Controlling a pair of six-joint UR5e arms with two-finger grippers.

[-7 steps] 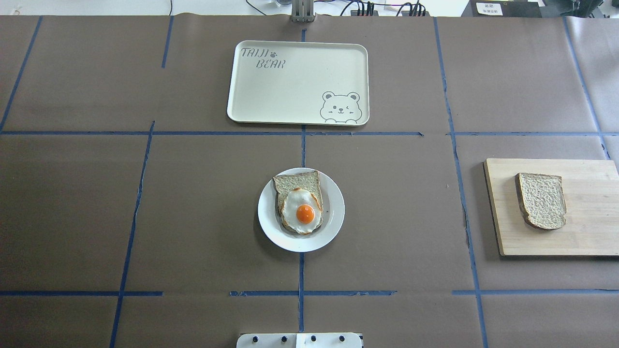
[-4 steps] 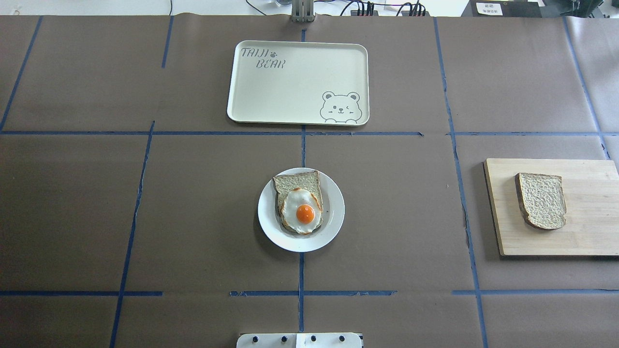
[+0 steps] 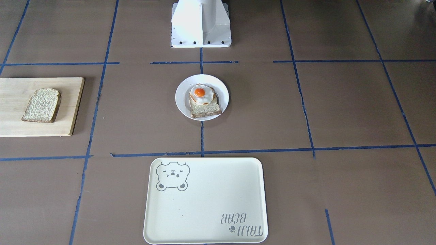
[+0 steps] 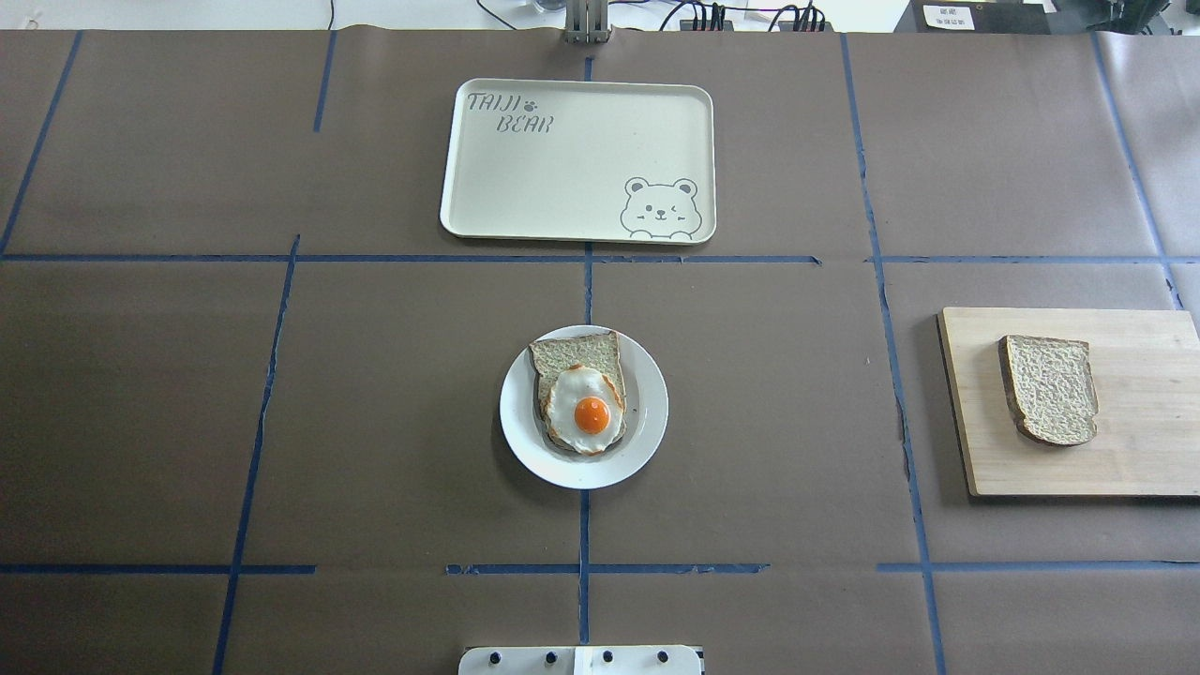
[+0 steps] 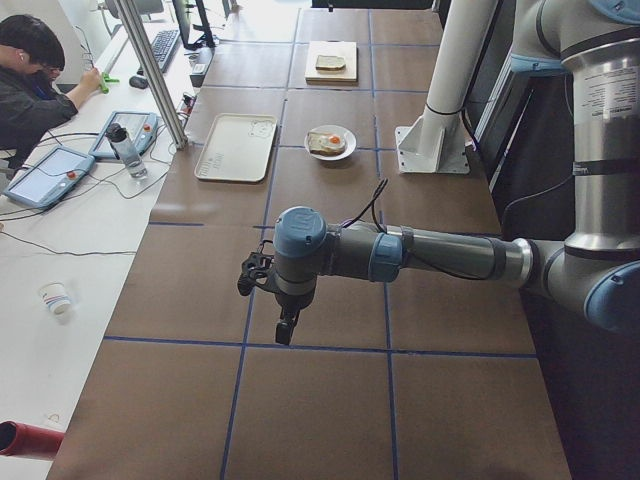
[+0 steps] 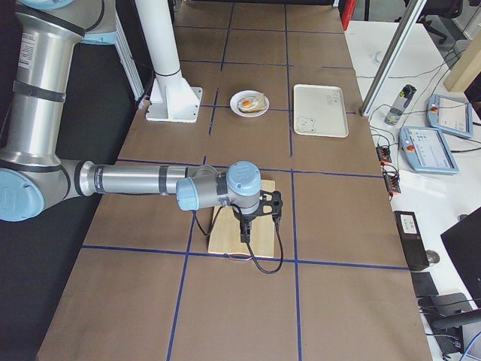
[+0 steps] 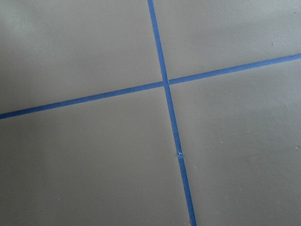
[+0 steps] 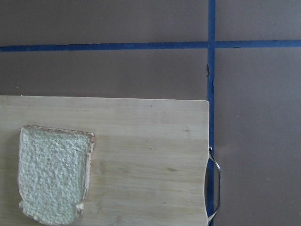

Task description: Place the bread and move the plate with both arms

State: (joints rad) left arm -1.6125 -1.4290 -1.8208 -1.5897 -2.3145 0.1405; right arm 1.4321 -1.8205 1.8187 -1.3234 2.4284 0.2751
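Observation:
The plain bread lies flat on a wooden board at the table's right; it also shows in the front view and the right wrist view. The white plate sits at the centre and holds an egg-topped slice. My right gripper hangs above the board in the right side view. My left gripper hangs over bare table, far from the plate. I cannot tell whether either gripper is open or shut.
A cream tray with a bear drawing lies beyond the plate. The white pedestal base stands in front of the plate. A metal handle sticks out at the board's edge. An operator sits at a side desk.

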